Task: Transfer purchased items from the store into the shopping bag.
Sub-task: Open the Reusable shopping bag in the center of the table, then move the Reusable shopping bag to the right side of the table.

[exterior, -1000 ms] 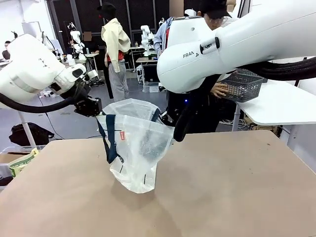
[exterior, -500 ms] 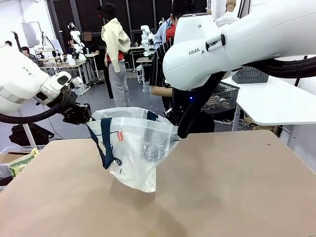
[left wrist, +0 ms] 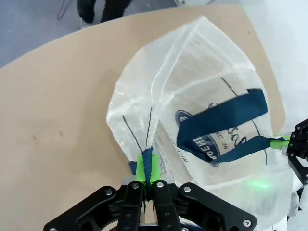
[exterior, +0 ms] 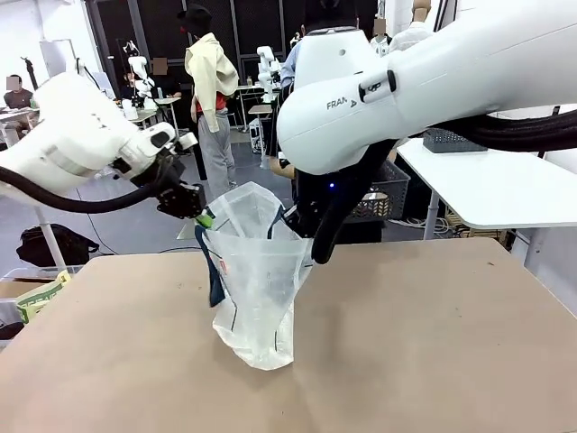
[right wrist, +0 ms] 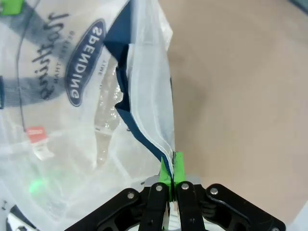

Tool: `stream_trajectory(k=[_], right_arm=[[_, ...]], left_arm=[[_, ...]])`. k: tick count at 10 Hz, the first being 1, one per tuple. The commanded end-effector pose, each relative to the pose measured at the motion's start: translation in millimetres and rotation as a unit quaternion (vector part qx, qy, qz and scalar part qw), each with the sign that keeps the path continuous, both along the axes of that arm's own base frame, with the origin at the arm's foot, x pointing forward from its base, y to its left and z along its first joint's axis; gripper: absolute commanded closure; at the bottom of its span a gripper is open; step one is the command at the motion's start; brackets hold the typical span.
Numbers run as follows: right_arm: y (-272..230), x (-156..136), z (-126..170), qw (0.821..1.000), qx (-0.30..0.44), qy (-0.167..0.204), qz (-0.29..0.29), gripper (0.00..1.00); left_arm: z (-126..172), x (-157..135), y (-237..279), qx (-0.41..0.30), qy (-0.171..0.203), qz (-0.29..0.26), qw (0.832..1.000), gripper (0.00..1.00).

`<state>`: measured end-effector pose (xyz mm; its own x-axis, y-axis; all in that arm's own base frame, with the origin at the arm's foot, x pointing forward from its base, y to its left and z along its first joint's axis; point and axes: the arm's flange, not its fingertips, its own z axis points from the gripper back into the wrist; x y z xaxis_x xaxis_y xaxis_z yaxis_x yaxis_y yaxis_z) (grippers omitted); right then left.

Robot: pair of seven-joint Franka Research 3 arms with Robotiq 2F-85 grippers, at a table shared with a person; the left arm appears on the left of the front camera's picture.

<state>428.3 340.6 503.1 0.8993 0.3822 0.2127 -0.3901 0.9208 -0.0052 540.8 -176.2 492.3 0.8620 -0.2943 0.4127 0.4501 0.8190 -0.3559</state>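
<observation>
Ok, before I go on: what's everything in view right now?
bag: one, translucent white with navy handles, mid-table, held at both sides
table: one, tan, near
basket: one, dark grey, beyond the table, behind the right arm
second basket: one, dark grey, on white table, right
holdall: one, black, floor, far left
left gripper: black, green pads, shut on bag
right gripper: same, shut on bag's other side

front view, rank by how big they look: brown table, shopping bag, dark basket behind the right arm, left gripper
1. brown table
2. shopping bag
3. dark basket and left gripper: about alike. The basket is farther off and partly hidden by the right arm, so they are left unranked.
</observation>
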Motion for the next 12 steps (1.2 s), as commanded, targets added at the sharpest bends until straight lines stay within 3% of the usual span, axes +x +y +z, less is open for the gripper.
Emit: stream_trajectory(k=[1, 12], right_arm=[[8, 8, -2, 1.0, -0.026, -0.003, 0.009, 1.0], [5, 1, -3, 1.0, -0.006, -0.001, 0.007, 1.0]], left_arm=[[3, 7, 2, 0.012, 0.014, -0.008, 1.0, 1.0], [-2, 4, -6, 0.005, 0.008, -0.011, 1.0, 1.0]])
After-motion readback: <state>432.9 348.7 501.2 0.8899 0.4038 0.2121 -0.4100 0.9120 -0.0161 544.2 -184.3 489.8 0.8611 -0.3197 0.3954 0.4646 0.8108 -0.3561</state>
